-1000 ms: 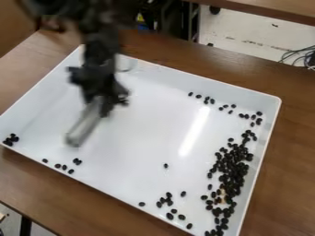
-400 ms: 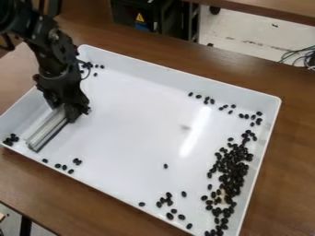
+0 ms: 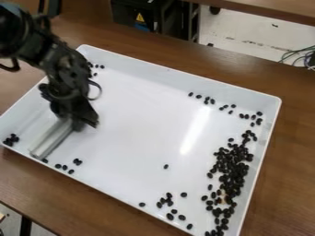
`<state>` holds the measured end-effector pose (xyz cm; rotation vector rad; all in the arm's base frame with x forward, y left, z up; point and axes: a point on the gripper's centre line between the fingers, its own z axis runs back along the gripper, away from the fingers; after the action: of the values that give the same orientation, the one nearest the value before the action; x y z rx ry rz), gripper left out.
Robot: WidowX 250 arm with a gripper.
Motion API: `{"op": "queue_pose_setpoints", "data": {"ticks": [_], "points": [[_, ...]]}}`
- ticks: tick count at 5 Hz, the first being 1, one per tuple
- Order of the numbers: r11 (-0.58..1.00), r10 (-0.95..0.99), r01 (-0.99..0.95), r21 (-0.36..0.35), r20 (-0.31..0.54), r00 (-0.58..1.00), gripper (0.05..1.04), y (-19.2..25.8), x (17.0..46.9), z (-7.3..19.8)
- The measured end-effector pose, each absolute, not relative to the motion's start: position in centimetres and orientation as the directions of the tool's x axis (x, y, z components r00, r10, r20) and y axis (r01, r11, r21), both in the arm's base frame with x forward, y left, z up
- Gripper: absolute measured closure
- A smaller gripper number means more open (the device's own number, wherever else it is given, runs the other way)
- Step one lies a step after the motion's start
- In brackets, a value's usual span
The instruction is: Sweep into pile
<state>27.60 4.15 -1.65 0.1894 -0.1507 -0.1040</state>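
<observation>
- Near: stray beans (image 3: 170,216) dot our tray (image 3: 138,133); too high a sweep could skip them.
- Right: hard pushing might scatter our pile (image 3: 231,167).
- Left: our pincer (image 3: 80,123), closed around a pale bar (image 3: 51,139), could lose grip if it snags.
- Far: more beans.

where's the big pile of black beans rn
In the camera view, the big pile of black beans lies along the right side of the white tray, stretching toward its near right corner, with scattered beans to its left.
</observation>
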Motion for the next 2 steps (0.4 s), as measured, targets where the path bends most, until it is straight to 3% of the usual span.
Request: {"op": "queue_pose_setpoints", "data": {"ticks": [2], "points": [[0.969, -0.190, 0.158, 0.191, 0.164, 0.968, 0.725, -5.5, 26.6, -2.1]]}}
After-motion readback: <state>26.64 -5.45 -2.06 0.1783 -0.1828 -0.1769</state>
